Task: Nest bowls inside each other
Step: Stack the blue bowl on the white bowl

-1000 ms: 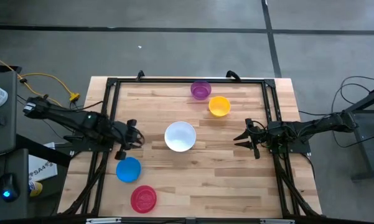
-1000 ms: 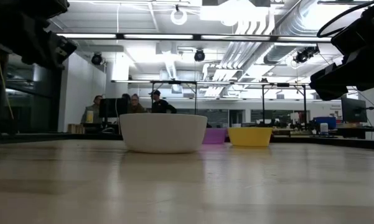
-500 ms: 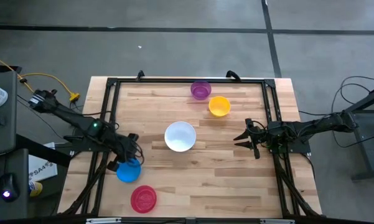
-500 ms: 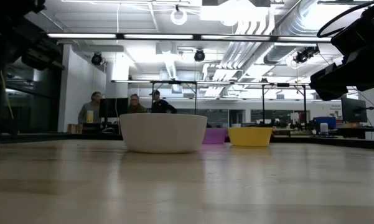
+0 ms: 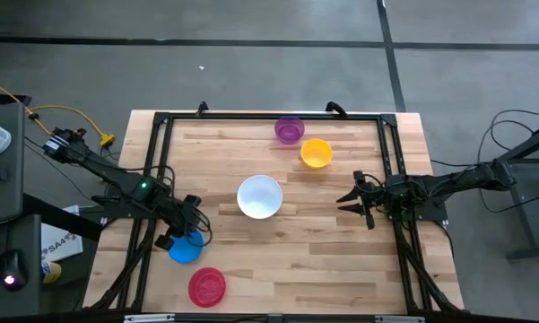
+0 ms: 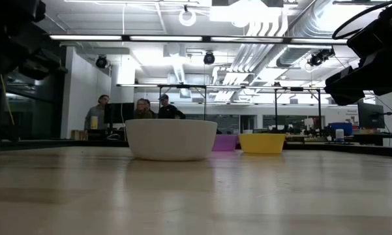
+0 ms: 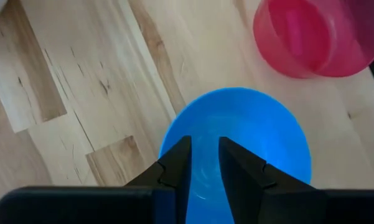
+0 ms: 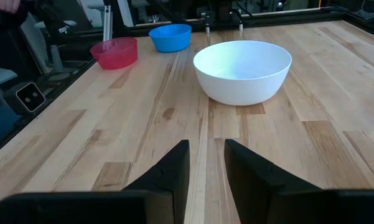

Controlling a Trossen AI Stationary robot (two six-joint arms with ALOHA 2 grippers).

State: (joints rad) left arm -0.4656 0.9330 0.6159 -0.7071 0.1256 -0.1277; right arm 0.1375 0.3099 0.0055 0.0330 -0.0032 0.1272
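Observation:
Five bowls rest on their bases on the wooden table. The white bowl (image 5: 260, 197) is in the middle. The purple bowl (image 5: 289, 129) and the yellow bowl (image 5: 316, 152) are at the far side. The blue bowl (image 5: 184, 249) and the red bowl (image 5: 206, 287) are at the near left. My left gripper (image 7: 204, 143) hovers over the blue bowl (image 7: 249, 137), pointing steeply down, open by a narrow gap, touching nothing. My right gripper (image 8: 206, 146) waits at the table's right side (image 5: 354, 199), open by a narrow gap, facing the white bowl (image 8: 243, 70).
A black metal frame (image 5: 269, 117) runs along the table's edges. The red bowl (image 7: 311, 37) stands close beside the blue one. People sit at desks in the room beyond the table (image 6: 137, 111). Bare wood lies between the white bowl and the near edge.
My left gripper has swung from beside the white bowl toward the table's near edge and sunk a little, tipping further downward, and now stands over the blue bowl. Its finger gap is unchanged. No bowl has moved.

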